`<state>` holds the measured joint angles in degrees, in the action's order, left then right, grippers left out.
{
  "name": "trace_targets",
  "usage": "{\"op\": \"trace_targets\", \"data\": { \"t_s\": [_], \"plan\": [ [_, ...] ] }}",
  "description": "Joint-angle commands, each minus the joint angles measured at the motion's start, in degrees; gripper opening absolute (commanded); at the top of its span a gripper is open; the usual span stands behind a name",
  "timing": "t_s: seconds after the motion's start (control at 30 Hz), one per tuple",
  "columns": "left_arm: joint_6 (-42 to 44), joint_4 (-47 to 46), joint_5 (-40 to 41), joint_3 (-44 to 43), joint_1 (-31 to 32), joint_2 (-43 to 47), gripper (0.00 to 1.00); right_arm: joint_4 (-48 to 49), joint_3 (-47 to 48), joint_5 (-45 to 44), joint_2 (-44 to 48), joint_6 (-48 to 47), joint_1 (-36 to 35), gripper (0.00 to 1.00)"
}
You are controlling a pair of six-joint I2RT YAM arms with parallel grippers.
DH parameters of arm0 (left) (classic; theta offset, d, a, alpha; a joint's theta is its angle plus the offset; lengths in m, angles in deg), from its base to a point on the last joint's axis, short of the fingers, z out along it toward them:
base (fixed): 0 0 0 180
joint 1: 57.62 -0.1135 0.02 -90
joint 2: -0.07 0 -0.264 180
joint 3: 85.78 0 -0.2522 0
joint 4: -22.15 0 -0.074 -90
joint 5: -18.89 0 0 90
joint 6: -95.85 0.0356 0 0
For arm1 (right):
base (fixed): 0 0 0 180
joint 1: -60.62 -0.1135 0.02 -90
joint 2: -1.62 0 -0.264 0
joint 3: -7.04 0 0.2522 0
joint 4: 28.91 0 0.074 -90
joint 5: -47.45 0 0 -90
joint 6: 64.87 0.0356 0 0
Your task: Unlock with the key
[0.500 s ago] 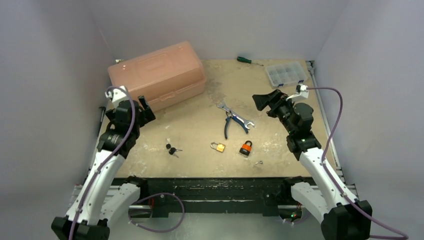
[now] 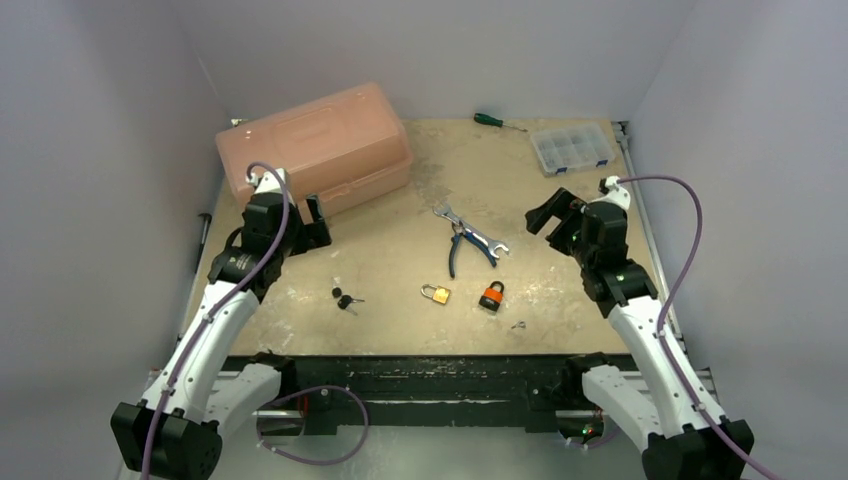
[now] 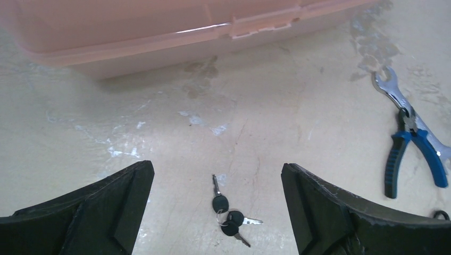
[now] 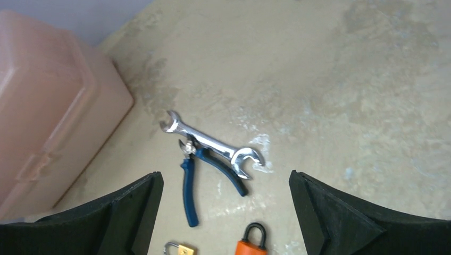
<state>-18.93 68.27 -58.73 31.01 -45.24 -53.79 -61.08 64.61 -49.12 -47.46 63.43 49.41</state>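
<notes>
A bunch of black-headed keys (image 2: 343, 297) lies on the table left of centre. In the left wrist view the keys (image 3: 227, 212) sit on the board below and between the tips of my left gripper (image 3: 215, 167), which hangs open above them. A brass padlock (image 2: 436, 294) and an orange padlock (image 2: 491, 294) with a black shackle lie near the middle front. My right gripper (image 4: 224, 175) is open above the table, with the orange padlock (image 4: 254, 244) and the brass padlock (image 4: 180, 248) at the lower edge of its view. Neither gripper touches anything.
A pink plastic box (image 2: 315, 145) stands at the back left, just behind my left gripper (image 2: 312, 228). Blue-handled pliers (image 2: 455, 250) and a silver wrench (image 2: 470, 228) lie left of my right gripper (image 2: 548, 215). A clear organiser (image 2: 572, 147) and a green screwdriver (image 2: 495, 121) sit at the back.
My left arm has swung slightly right. The right arm has drawn slightly right and turned its gripper down at the table. Both stay open.
</notes>
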Motion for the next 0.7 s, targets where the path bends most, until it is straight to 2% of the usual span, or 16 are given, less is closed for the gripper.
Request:
{"op": "trace_targets", "data": {
  "t_s": [0.0,0.13,0.37,0.57,0.67],
  "plan": [
    [2.5,-3.7,-5.5,0.7,-0.3,2.5,0.99,-9.0,3.0,-4.7,1.5,-2.8,0.1,0.99],
    [3.2,-4.4,-8.6,0.9,-0.3,3.7,0.99,-13.7,3.2,-3.3,0.5,-2.9,0.1,0.99],
    [3.8,-5.0,-11.9,0.9,-0.3,3.9,0.95,-15.5,0.3,0.6,-0.6,0.7,-0.3,0.99],
    [3.9,-5.6,-13.9,0.9,-0.3,2.4,0.93,-14.8,-2.4,2.5,-3.2,6.6,-4.3,0.99],
    [4.3,-5.9,-15.5,0.9,-0.3,1.5,0.91,-15.2,-3.0,0.7,-5.4,7.9,-6.2,0.99]
  ]
}}
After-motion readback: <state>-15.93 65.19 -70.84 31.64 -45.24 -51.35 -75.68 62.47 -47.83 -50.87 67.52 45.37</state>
